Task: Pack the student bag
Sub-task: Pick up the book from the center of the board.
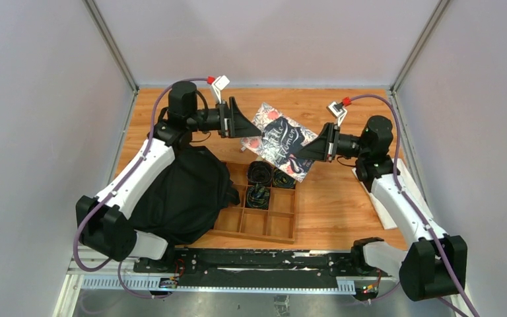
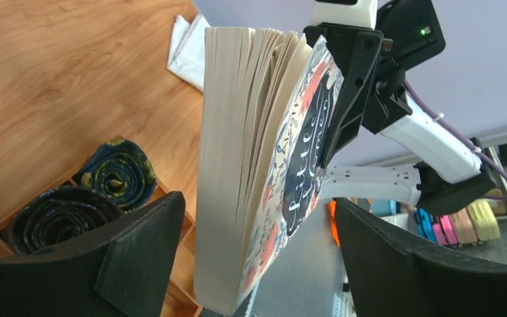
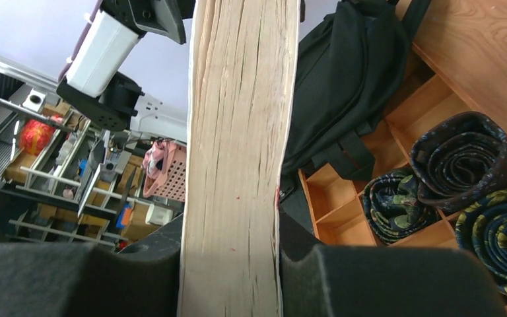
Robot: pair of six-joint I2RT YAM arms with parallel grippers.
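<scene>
Top external view: a paperback book [image 1: 280, 140] is held in the air between the two arms, above the far end of a wooden tray [image 1: 284, 228] whose far compartments hold rolled dark fabrics [image 1: 261, 173]. The right tool [image 1: 307, 152] is clamped on the book; in the right wrist view the block of pages is seen pinched between its two pads. The left tool [image 1: 247, 122] is spread apart around the opposite end of the book; in the left wrist view one finger sits just beside the page edges and the other is clear of the patterned cover, so nothing is gripped there yet. The student bag [image 1: 185, 191] lies slumped on the table below the left tool and towards that arm's base, touching the tray's near-left side; its opening cannot be made out in any view. The step in hand is judged to be a hand-over of the book from right to left, ahead of its being put into the bag. The next move would call for the left tool to be closed firmly on the book before the right is let go, since the loose pages could fan or slip; after that an open mouth on the floppy bag would have to be found or made.
</scene>
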